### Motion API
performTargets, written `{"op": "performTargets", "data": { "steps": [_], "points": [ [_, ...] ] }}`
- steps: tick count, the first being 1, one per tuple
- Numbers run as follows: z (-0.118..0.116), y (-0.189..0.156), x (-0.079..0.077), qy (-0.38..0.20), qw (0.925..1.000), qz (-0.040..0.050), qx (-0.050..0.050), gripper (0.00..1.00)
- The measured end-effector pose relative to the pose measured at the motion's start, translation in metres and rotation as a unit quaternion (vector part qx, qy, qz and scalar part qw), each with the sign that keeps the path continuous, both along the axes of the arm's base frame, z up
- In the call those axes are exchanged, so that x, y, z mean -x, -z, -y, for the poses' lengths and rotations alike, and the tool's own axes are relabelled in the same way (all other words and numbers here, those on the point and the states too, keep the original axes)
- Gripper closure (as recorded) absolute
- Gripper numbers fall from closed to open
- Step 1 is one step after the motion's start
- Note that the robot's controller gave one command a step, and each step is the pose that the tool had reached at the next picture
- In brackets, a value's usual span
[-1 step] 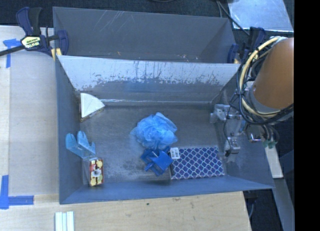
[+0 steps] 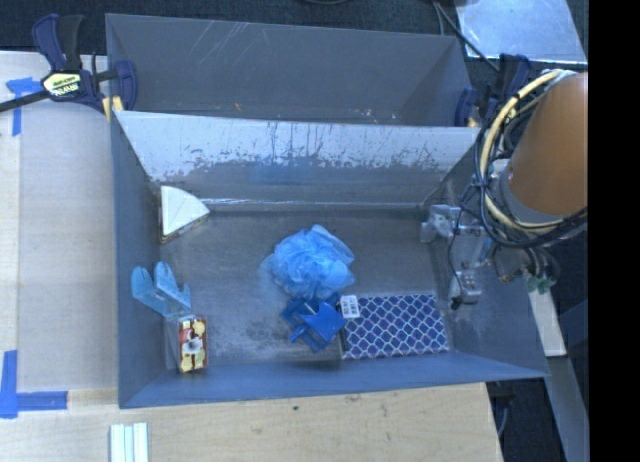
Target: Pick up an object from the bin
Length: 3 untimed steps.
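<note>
Arm housing: rounded orange wrist cover (image 2: 550, 150) at the right edge of the frame, ringed by looped black and yellow cables (image 2: 495, 140).
Gripper: two-finger metal gripper (image 2: 462, 290) hanging below the cover, at the right side of the grey metal bin (image 2: 300, 160), over the foot of its sloping right wall.
Jaws: cannot tell whether open or closed; nothing seen held.
Nearest item: flat blue cloth with white lattice pattern (image 2: 395, 325), lower right of the floor, its upper right corner just beside the gripper.
Tag: small white printed tag (image 2: 349, 306) at the cloth's upper left corner.
Centre: pale blue mesh bath puff (image 2: 310, 260), with a dark blue angular plastic piece (image 2: 315, 322) touching its lower edge.
Upper left of floor: white wedge-shaped block (image 2: 180, 210).
Left: light blue translucent plastic piece (image 2: 160, 290).
Lower left: small yellow and red printed box (image 2: 190, 342), just below the translucent piece.
</note>
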State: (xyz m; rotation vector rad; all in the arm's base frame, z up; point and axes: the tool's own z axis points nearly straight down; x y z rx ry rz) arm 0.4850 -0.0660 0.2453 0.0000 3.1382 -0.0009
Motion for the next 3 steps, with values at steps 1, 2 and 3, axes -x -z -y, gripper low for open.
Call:
{"op": "performTargets", "data": {
  "steps": [1,2,3],
  "points": [
    [-0.055,0.046,-0.032,0.007,1.0000,-0.0044,-0.001,0.00],
    [-0.086,0.100,-0.001,-0.008,1.0000,-0.0002,0.000,0.00],
    [-0.081,0.142,-0.069,-0.017,0.9999,-0.0028,-0.001,0.00]
  ]
}}
